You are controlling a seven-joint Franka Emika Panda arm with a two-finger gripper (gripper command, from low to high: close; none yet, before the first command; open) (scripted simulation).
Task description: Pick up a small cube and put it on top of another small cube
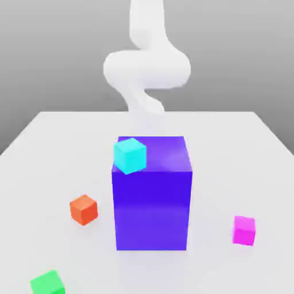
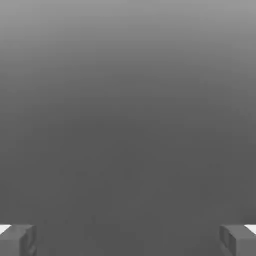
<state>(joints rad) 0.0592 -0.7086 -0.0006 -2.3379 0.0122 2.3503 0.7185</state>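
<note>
The small pink cube (image 1: 244,230) sits flat on the white bench (image 1: 51,149), toward the exterior view's right and near the front edge. It is as wide as it is tall, so it has no long axis. One face is turned roughly toward the camera, with the cube twisted slightly so a thin sliver of a side face shows. It stands apart from everything else, with bare bench all round it.

The big blue-violet block (image 1: 152,201) stands upright in the middle of the bench, well to the left of the pink cube in the exterior view. A small cyan cube (image 1: 130,155) rests on the block's top at its front left corner, turned at an angle to the block's edges. An orange cube (image 1: 84,209) lies on the bench just to the block's left, not touching it. A green cube (image 1: 47,283) sits at the front left, close to the picture's lower edge.

The white arm (image 1: 146,69) rises behind the block, curving above the far side of the bench.

In the hand view the end effector (image 2: 128,240) is spread wide, one fingertip (image 2: 17,240) at each side, nothing between them, and plain grey beyond.
</note>
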